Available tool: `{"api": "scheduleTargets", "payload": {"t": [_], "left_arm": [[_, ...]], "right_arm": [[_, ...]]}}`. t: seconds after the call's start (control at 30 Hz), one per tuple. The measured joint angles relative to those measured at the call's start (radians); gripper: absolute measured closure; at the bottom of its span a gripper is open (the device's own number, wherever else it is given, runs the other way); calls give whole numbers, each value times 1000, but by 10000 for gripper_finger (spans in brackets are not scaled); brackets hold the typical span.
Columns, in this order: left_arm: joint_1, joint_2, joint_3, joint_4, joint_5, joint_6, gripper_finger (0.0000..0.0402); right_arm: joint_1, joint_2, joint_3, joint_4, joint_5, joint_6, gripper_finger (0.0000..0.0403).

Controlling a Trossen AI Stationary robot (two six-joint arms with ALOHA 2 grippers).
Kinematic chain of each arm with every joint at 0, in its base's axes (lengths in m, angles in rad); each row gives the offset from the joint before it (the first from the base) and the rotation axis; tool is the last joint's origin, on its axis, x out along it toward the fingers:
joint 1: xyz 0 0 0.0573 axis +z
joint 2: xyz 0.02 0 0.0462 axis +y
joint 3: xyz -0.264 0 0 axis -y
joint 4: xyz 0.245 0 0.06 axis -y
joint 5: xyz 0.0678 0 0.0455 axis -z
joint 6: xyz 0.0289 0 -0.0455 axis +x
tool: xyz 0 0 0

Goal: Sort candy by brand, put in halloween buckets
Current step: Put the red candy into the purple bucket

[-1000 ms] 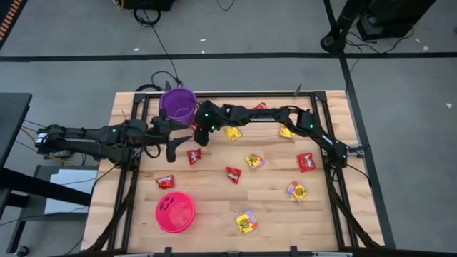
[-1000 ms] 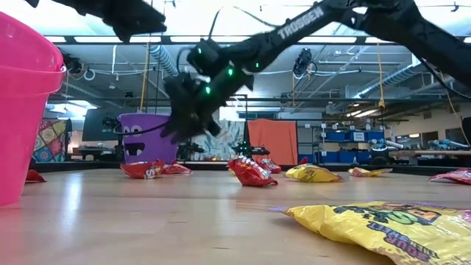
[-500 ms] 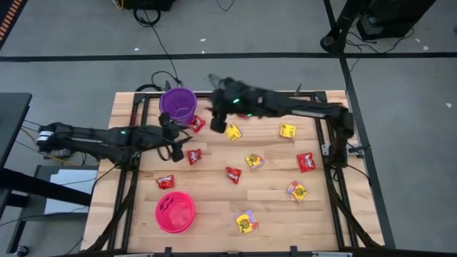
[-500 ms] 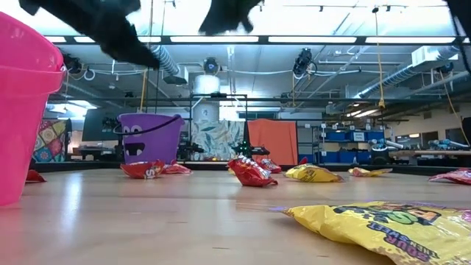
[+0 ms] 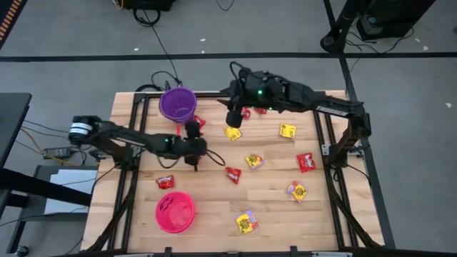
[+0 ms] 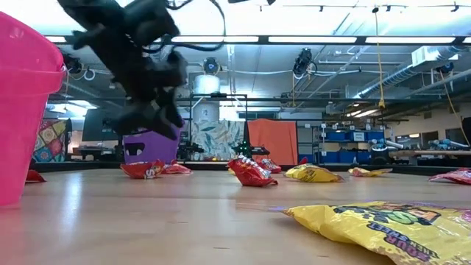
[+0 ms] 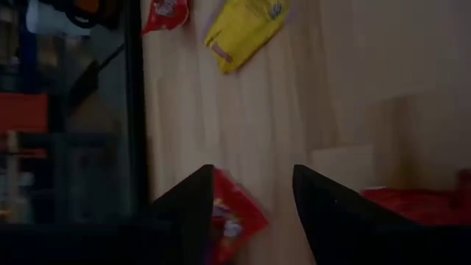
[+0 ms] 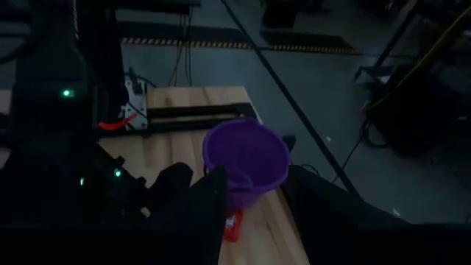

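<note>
Swinging in from the desk's left edge, the left arm is now reaching well toward the middle, while the right arm is pulling back from the purple bucket, a clear change from a second ago. Starting on the left, the pink bucket (image 5: pixel 175 212) is sitting near the front of the desk (image 5: pixel 271 207), well apart from the action, with one red packet (image 5: pixel 165 182) lying just behind it. Next along, the left end effector (image 5: pixel 194 151) is hovering right over a red candy packet (image 7: pixel 234 221), and the left wrist view is showing its fingers (image 7: pixel 193 202) spread open with that packet lying between them, not yet pinched. Behind it, the purple bucket (image 5: pixel 177 105) is standing at the back edge, with another red packet (image 5: pixel 198 123) lying just beside it on the wood. Moving right, the right end effector (image 5: pixel 233 118) is hanging above the desk with its fingers apart and nothing between them, a yellow packet (image 5: pixel 233 133) lying just in front of it. Farther right, more red and yellow packets are lying scattered and unsorted. So the step in hand looks like the left arm's pick of a red candy; next it is needing to drop the last bit, close squarely on the flat wrapper, and then carry it to the bucket for that brand.
</note>
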Motion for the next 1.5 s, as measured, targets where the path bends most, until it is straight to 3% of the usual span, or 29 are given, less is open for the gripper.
{"api": "scheduleTargets", "payload": {"t": [0.17,0.33,0.67,1.1,1.5], "left_arm": [[53,105,97,-94,-112,151,208],[103,150,164,-225,-139,209,208],[140,152,171,-353,3,304,208],[218,155,171,-330,99,472,208],[270,290,203,-310,54,590,208]], "right_arm": [[0,12,0,-26,-1,0,247],[0,10,0,-37,0,-13,247],[-21,-14,0,-23,-3,-42,247],[-21,-14,0,4,-9,-60,247],[-21,-14,0,36,-33,-75,247]]}}
